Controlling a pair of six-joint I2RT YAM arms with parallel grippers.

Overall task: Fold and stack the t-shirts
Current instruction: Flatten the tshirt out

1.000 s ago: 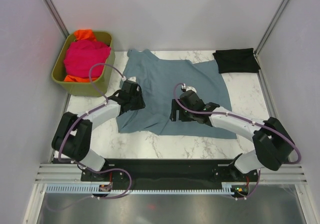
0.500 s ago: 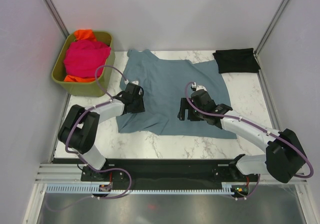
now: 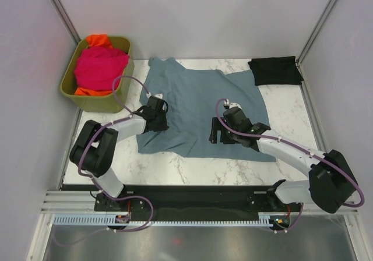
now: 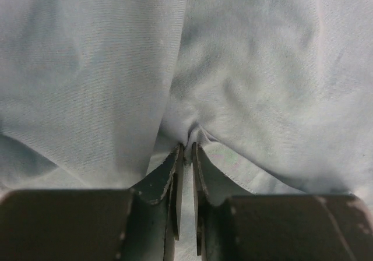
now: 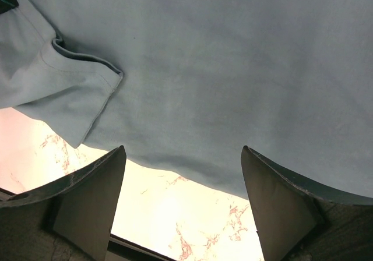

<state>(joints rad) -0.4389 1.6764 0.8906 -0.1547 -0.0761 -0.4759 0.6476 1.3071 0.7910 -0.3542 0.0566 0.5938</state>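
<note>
A slate blue-grey t-shirt (image 3: 201,101) lies spread on the marble table. My left gripper (image 3: 156,116) is at the shirt's left edge, shut on a pinch of its cloth (image 4: 187,140). My right gripper (image 3: 217,131) is open over the shirt's near hem (image 5: 175,176), jaws wide apart and empty, with a sleeve (image 5: 64,92) to its left. A folded black t-shirt (image 3: 274,70) lies at the back right corner. The magenta-pink t-shirt (image 3: 100,67) lies bunched on top of the orange one (image 3: 98,40) in the bin.
The olive-green plastic bin (image 3: 118,98) stands off the table's back left corner. Bare marble (image 3: 192,169) runs between the shirt's near hem and the arm bases. Grey walls close in the sides and back.
My right gripper moved right, over the shirt's near hem. My left arm came down a little at the shirt's left edge, closing on the cloth.
</note>
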